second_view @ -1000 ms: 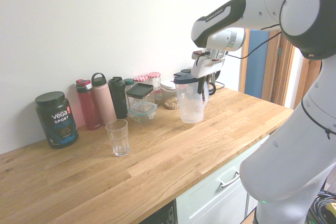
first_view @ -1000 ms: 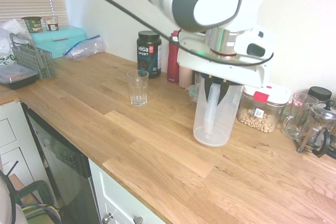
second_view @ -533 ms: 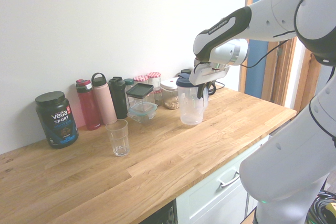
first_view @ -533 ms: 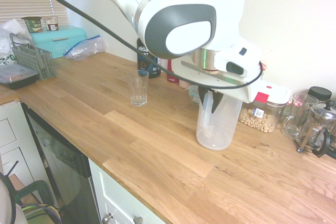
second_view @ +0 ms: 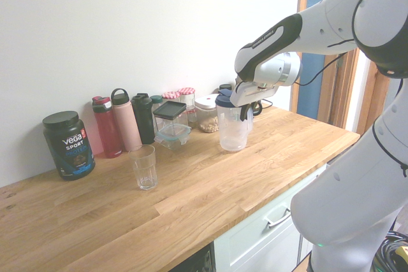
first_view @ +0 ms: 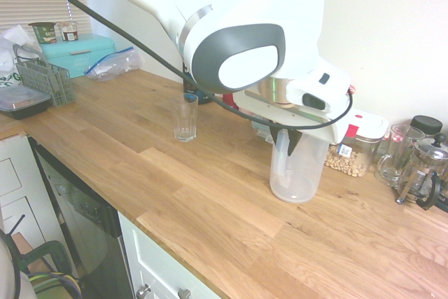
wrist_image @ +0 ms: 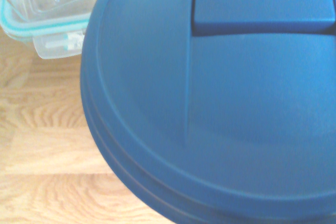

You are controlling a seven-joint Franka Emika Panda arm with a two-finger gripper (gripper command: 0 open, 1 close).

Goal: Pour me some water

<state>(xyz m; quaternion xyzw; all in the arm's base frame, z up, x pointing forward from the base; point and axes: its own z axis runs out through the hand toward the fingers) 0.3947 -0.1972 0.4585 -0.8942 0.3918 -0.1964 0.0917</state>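
Food container of clear plastic with a dark base sits at the left end of the wooden counter, with a grey slatted basket just beside it. Farther back, a turquoise box bears two small printed cups, and a clear zip bag with a blue seal lies to its right. Next comes the clear drinking glass, upright on the counter, well apart from the pitcher. Behind it, partly hidden by the arm, is a black screw-top tub with VEGA SPORT lettering; a red bottle and a pink bottle with a looped cap stand to its right.

The tall translucent plastic pitcher stands upright on the counter to the right of the glass, its blue lid in place. At the pitcher's left side, the gripper is closed on its handle, the dark fingers pointing down. Right of the pitcher are a clear white-lidded container of beige chickpeas, a clear glass mug and a glass French press with a black handle.
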